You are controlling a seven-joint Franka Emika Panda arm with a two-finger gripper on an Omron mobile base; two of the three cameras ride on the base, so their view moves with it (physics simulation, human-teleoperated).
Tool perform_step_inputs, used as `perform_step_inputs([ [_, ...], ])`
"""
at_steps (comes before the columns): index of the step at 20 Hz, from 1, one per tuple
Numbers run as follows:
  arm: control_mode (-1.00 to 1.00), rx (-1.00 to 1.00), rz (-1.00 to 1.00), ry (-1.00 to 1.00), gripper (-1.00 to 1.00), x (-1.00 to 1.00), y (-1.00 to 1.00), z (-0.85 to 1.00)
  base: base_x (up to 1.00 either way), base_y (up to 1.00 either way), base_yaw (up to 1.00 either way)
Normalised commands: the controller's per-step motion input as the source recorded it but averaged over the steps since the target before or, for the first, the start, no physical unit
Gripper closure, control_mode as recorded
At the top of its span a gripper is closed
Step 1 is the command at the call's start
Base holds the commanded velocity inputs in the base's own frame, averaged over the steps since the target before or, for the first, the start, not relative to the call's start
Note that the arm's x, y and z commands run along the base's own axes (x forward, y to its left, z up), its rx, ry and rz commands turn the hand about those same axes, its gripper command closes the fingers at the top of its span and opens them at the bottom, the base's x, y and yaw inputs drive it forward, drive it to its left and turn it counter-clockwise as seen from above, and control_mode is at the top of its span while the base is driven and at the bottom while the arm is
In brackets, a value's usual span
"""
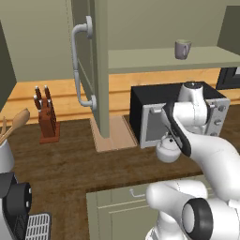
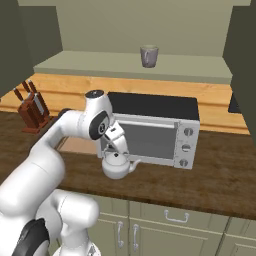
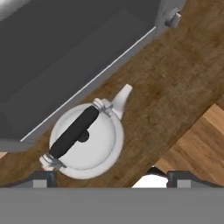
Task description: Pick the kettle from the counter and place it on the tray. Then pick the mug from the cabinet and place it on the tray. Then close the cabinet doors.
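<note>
Left base view, kettle: we saw the white kettle (image 1: 168, 150) standing on the dark wooden counter (image 1: 70, 164), just in front of the microwave (image 1: 154, 117), partly hidden by the arm.
Left base view, tray: the pale wooden tray (image 1: 115, 136) lay flat on the counter to the left of the microwave, with the edge of an open cabinet door (image 1: 99, 65) in front of it.
Left base view, mug: the grey mug (image 1: 182, 48) stood on the shelf of the open cabinet (image 1: 154, 58), above the microwave.
Left base view, other things: a knife block (image 1: 47, 119) stood further left on the counter.
Right base view, gripper: we saw the gripper (image 2: 117, 150) pointing down just above the kettle (image 2: 117, 166); from here we could not tell whether they touched.
Right base view, mug: the mug (image 2: 148, 56) sat on the cabinet shelf (image 2: 100, 62), well above the microwave (image 2: 150, 132).
Right base view, tray: a corner of the tray (image 2: 77, 145) showed behind the arm.
Hand view, kettle: we looked straight down on the kettle (image 3: 87, 140), its dark handle slanting across the lid and its spout pointing to the upper right.
Hand view, gripper: the two fingertips (image 3: 41, 179) stood wide apart at the bottom edge, holding nothing.
</note>
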Motion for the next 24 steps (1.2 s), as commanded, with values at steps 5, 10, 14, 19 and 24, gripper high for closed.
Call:
perform_step_inputs([
  [5,-1.00,0.11,-0.17,-0.02,-1.00,0.18,0.00,-0.50,0.00,0.00,0.00],
  [10,-1.00,0.15,-0.12,-0.04,-1.00,0.16,0.00,-0.09,0.00,0.00,0.00],
  [14,-1.00,0.14,-0.10,-0.05,-1.00,0.01,0.00,0.00,0.00,0.00,0.00],
  [19,-1.00,0.11,-0.14,-0.02,-1.00,0.00,-0.02,0.00,0.00,0.00,0.00],
  [24,-1.00,0.06,-0.13,0.00,-1.00,0.07,0.00,0.00,0.00,0.00,0.00],
])
